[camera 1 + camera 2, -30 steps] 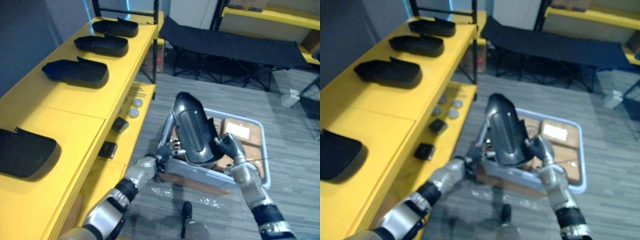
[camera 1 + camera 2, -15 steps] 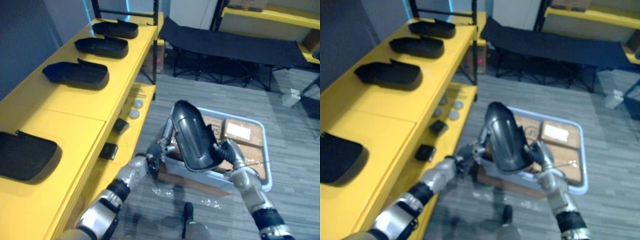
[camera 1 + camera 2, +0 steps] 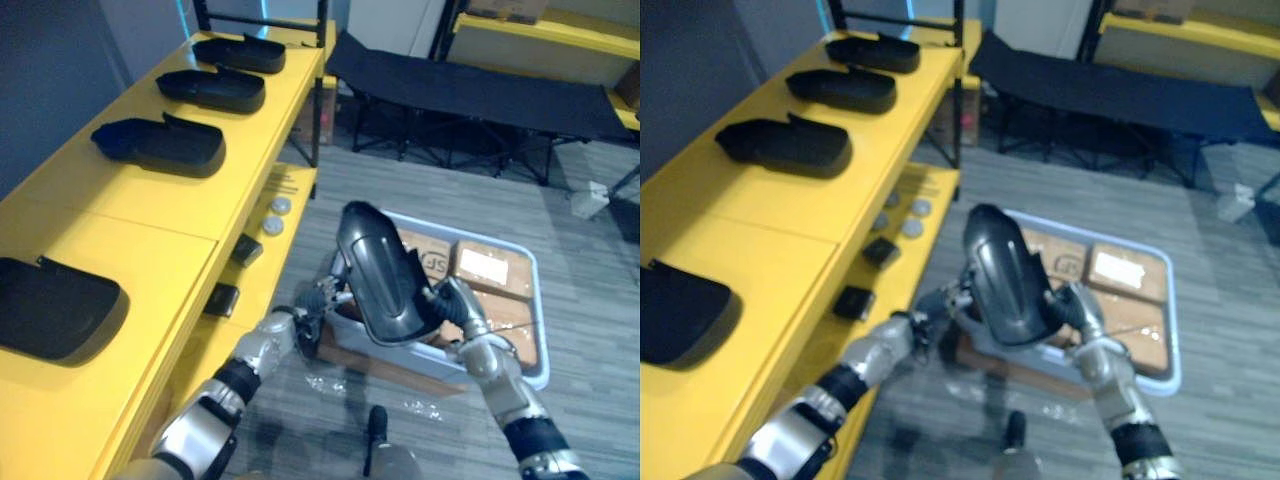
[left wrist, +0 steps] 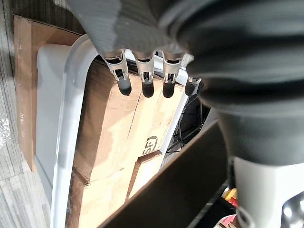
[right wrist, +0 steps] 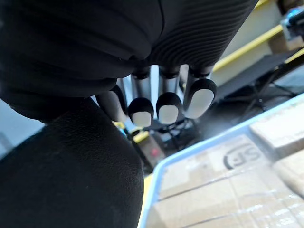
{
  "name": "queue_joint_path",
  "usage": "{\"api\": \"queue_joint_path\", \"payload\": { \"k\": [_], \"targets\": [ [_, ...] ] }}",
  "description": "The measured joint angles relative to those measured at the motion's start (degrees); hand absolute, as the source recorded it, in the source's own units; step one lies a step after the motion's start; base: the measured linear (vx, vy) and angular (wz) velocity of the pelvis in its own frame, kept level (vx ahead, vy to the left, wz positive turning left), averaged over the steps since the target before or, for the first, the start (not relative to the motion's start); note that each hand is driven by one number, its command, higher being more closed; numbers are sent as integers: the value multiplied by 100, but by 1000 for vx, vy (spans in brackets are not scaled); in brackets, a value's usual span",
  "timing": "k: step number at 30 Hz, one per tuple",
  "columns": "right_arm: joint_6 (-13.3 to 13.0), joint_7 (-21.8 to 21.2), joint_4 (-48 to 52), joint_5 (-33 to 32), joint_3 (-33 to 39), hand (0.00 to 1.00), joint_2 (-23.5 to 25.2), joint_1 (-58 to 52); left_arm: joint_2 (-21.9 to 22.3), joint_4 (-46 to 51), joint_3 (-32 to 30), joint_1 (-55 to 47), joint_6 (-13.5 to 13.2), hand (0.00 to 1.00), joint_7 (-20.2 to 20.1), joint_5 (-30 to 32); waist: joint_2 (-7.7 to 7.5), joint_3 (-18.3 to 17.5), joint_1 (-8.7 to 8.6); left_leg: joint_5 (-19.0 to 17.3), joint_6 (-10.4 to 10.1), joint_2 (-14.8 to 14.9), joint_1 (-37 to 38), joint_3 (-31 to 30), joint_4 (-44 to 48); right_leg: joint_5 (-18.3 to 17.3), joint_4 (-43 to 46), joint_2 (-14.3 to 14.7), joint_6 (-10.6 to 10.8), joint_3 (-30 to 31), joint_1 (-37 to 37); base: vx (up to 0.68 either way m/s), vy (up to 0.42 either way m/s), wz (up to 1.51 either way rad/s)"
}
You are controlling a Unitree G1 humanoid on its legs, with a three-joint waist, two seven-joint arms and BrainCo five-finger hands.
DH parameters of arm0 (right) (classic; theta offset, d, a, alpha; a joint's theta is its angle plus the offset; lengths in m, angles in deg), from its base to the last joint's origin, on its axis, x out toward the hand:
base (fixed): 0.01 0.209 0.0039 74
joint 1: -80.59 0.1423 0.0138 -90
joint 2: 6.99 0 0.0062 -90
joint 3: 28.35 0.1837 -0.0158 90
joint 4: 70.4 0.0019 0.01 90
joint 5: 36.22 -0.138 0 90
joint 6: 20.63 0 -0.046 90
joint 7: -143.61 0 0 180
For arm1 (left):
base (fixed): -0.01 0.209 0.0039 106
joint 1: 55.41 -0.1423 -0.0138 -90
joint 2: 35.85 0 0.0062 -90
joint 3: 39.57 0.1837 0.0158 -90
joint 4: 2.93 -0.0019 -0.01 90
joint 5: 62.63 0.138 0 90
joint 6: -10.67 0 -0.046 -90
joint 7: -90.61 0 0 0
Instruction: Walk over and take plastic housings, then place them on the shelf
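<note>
A long black plastic housing (image 3: pixel 380 268) is up in the air above the bin, tilted with its rounded end away from me. My left hand (image 3: pixel 318 300) is beside its left side and my right hand (image 3: pixel 450 305) holds its right side. Only my left hand is open, and my right hand is closed on the housing's edge. A dark edge of the housing (image 4: pixel 180 190) runs past my left hand, and its bulk (image 5: pixel 71 180) lies beside my right fingers (image 5: pixel 166 104). Several more black housings (image 3: pixel 160 145) lie in a row on the yellow shelf top (image 3: pixel 150 220) to my left.
A pale bin (image 3: pixel 541 320) with cardboard boxes (image 3: pixel 490 270) stands on the floor below the held housing. The shelf's lower level holds round caps (image 3: pixel 275 215) and small black boxes (image 3: pixel 222 298). A black folding cot (image 3: pixel 470 90) stands at the back.
The whole view has shifted a little. The housing stays held in my right hand alone and has moved slightly to the left, towards the shelf.
</note>
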Motion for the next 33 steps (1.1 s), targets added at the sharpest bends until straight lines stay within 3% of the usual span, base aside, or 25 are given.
{"api": "queue_joint_path", "payload": {
  "k": [15,30,31,33],
  "targets": [
    [-1,-481,696,185,-116,100,-95,127,-32,160,109,58,-126,0,208,38,-6,153,11,-4,3,2,56,126,-6,-7,0,12,-19,85,-13,7,3,-2],
    [8,-439,882,464,-336,100,-316,48,-87,158,118,58,-366,0,235,41,-7,154,7,-7,9,2,59,135,-10,3,-1,12,-27,105,-13,1,1,0],
    [2,-437,882,456,-406,100,-352,48,-104,158,133,59,-432,100,236,40,-8,154,7,-7,9,2,60,135,-10,3,-1,12,-27,105,-13,0,0,0],
    [0,-424,882,445,-474,100,-371,48,-145,156,170,58,-503,100,247,38,-8,154,7,-7,9,2,59,135,-11,3,-1,12,-26,105,-13,0,0,0]
  ]
}}
